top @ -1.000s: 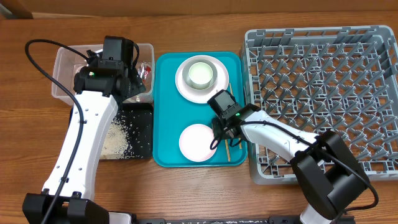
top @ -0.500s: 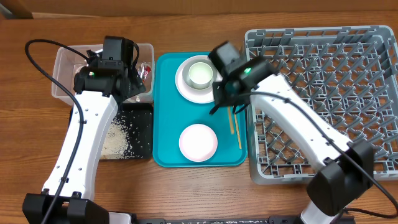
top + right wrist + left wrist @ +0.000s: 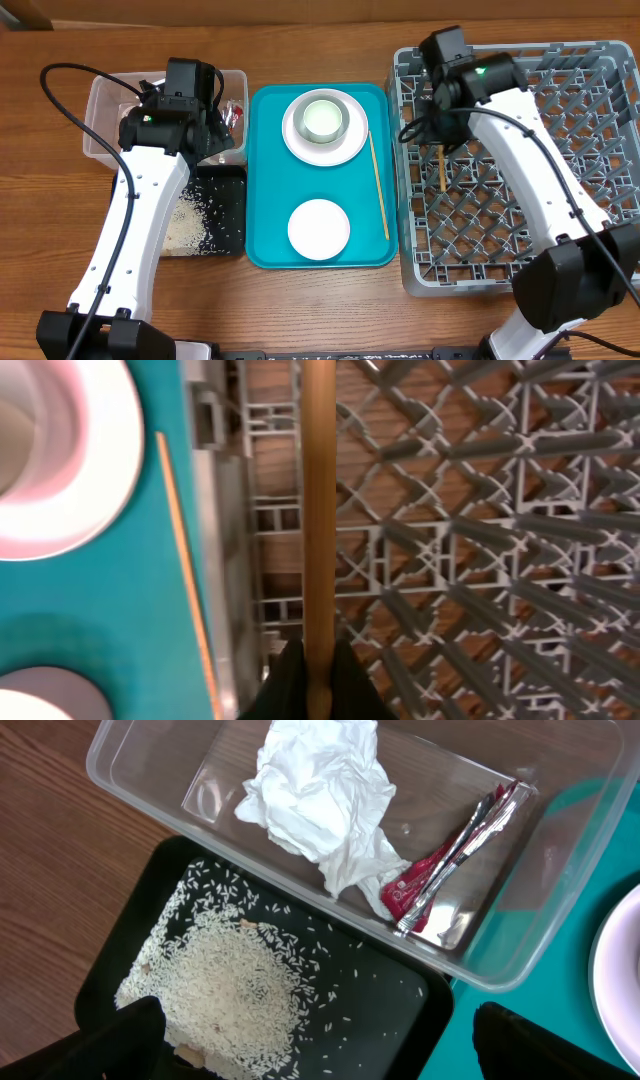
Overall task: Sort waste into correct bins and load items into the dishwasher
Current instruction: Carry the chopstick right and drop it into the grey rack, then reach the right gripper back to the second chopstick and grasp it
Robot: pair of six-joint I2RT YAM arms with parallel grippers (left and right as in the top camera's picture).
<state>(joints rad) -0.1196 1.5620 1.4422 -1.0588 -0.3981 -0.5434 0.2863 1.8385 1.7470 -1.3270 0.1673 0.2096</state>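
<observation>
Right gripper [image 3: 441,146] is no longer working at the near-right part of the teal tray [image 3: 265,150]. We are finding it past the plate [image 3: 350,148] and over the far-left part of the dish rack [image 3: 600,60]. It is carrying one chopstick [image 3: 441,170] above the lattice. The second chopstick [image 3: 379,185], earlier under the arm, is showing along the tray's right side.

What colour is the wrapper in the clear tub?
The wrapper is red, clearest in the left wrist view.
</observation>
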